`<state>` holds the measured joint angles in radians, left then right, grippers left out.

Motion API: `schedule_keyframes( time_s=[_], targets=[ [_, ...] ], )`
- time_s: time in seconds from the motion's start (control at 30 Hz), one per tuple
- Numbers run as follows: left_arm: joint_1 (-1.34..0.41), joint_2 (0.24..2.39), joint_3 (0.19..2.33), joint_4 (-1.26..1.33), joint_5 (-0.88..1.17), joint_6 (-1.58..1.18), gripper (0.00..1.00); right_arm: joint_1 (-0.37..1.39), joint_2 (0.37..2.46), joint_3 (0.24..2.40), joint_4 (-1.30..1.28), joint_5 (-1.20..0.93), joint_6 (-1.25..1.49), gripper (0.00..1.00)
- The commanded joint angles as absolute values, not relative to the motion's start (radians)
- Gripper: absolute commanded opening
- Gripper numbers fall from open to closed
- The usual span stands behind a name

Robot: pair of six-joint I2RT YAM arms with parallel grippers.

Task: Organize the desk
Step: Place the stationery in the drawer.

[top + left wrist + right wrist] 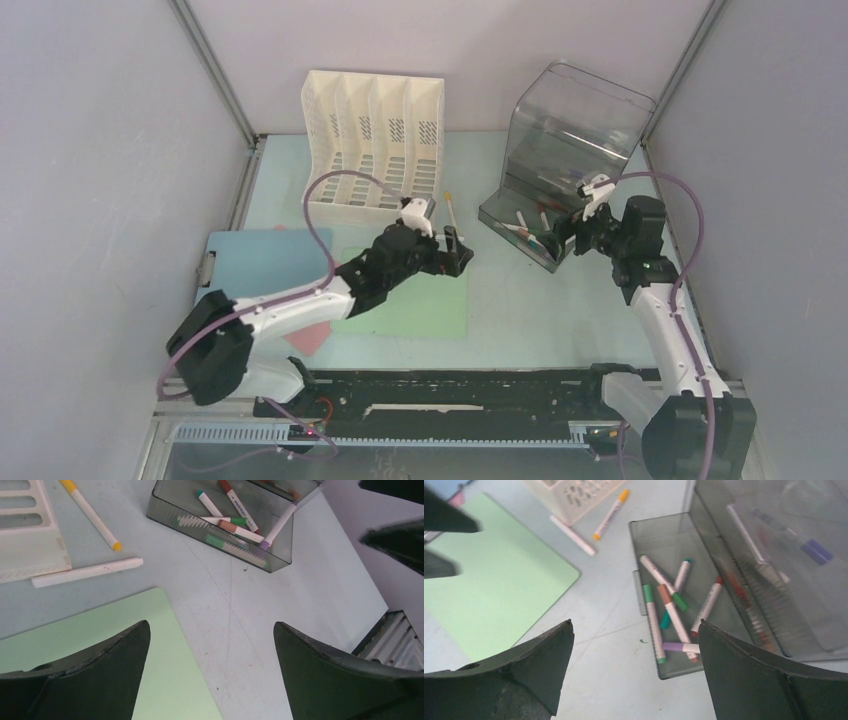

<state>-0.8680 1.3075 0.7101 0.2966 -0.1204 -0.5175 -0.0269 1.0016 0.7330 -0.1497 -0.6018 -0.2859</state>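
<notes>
The right gripper [634,630] hangs empty, jaws apart, just above the tray [659,535] of pens [672,615]. The left gripper [210,630], also spread wide, hovers over the desk [240,605] beneath. Likely next is the white pen [87,572] ahead to its left, which needs a forward reach and a squeeze.
</notes>
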Motion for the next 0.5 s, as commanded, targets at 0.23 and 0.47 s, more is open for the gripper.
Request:
schedule_keyframes(
  time_s=[0.23,0.47],
  targets=[
    [-0.839,1.686,1.199,-0.258,-0.288,-0.558,1.00,-0.070,0.982,0.782,-0.268,-0.823,-0.357,1.00],
    [-0.804,1.916,1.462,-0.446,-0.344,-0.509,0.86,-0.081,0.979,0.783,-0.267,-0.827,-0.351,1.00]
  ],
)
